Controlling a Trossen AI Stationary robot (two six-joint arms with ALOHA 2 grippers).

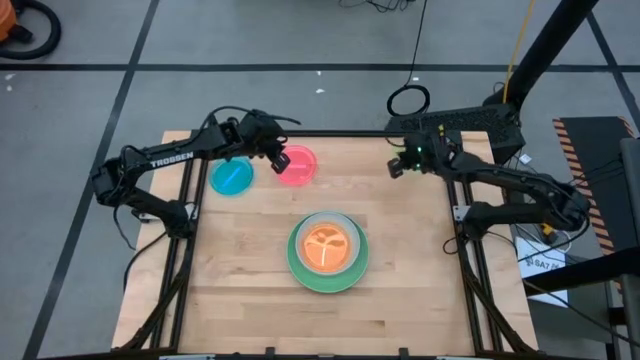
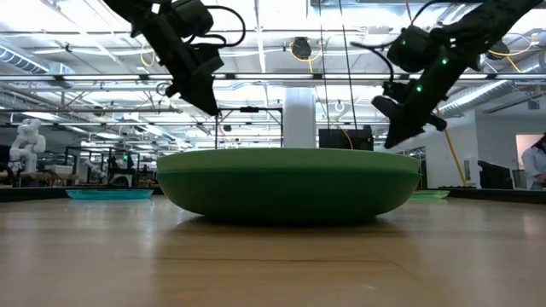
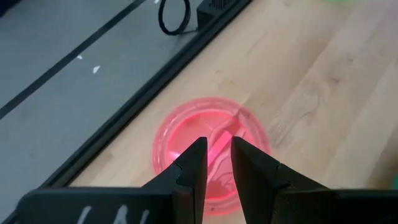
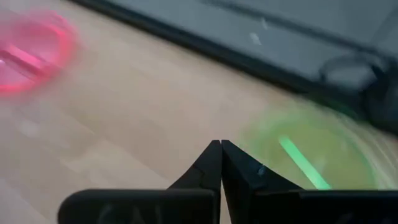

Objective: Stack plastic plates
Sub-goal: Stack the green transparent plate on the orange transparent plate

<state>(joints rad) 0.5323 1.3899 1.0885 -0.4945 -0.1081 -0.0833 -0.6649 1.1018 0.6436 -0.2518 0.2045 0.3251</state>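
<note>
1. Nearest the table's front edge, the stack is sitting mid-table: a dark green plate at the bottom, paler ones inside it, an orange plate on top. Neither arm is over it.
2. Farther back on my left, the left gripper is hanging directly above the pink-red plate, tips pointing down at its near half. Its fingers are parted by a narrow gap, holding nothing. I'm judging this arm the nearer one for that plate.
3. The plate is looking small, round and translucent, with a bright ridge across its centre, so no long axis matters; the rim is the only grip.
4. Just beside it, farther left, the translucent blue plate is lying flat, untouched.
5. At the back right, the right gripper is hovering with tips pressed together, empty, a yellow-green plate lying just ahead of it.
</note>
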